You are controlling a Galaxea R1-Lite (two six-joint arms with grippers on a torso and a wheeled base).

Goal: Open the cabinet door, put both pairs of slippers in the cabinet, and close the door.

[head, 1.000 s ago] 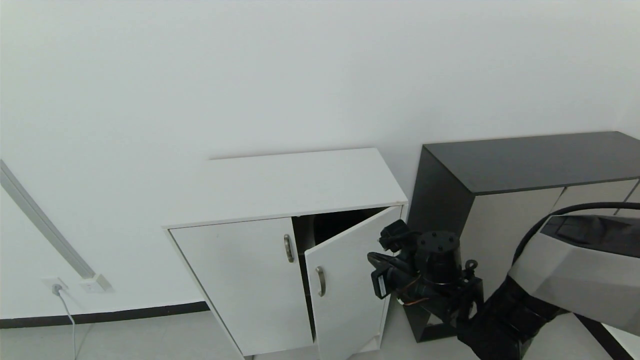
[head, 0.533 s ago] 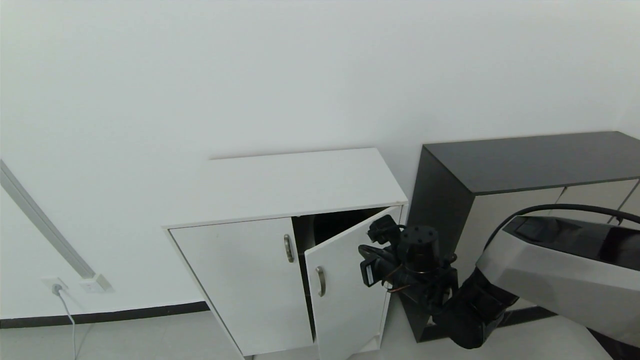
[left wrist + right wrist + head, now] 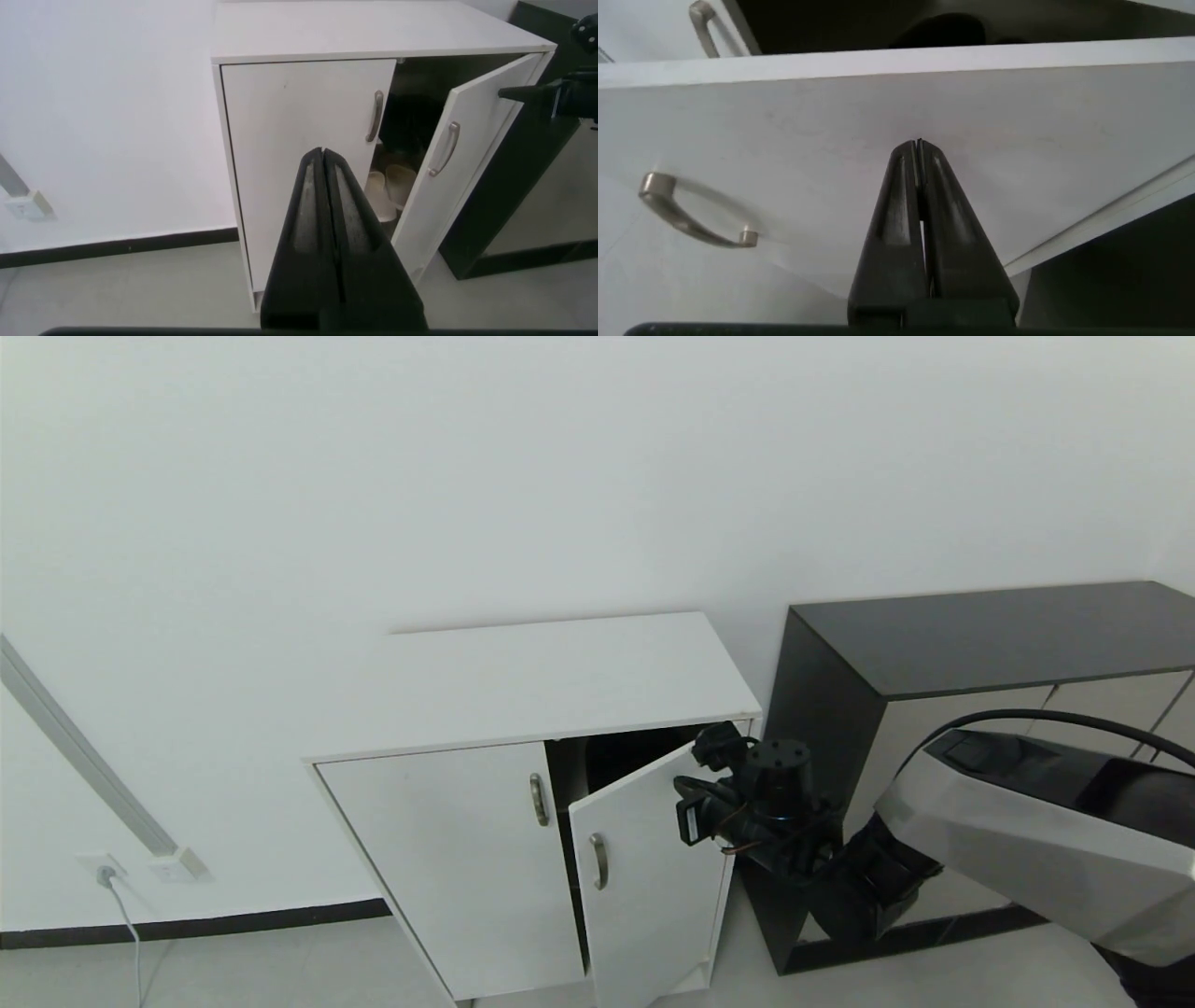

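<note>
The white cabinet stands against the wall, and its right door is partly open, turned outward on the hinges at its right side. The left door is closed. In the dark gap between the two doors, the left wrist view shows pale slippers lying low inside the cabinet; how many pairs are there cannot be told.

The right gripper has its two fingers pressed together and holds nothing. Its tip is at the outer face of the right door, near the upper edge, between the curved metal handle and the hinge side. It seems to touch the door face.

The left gripper is also closed and empty. It is held well apart from the cabinet, in front of the left door, and points toward it.

A dark cabinet stands just beside the white one, on its right. On the wall at the left there is a wall socket with a cable hanging down.
</note>
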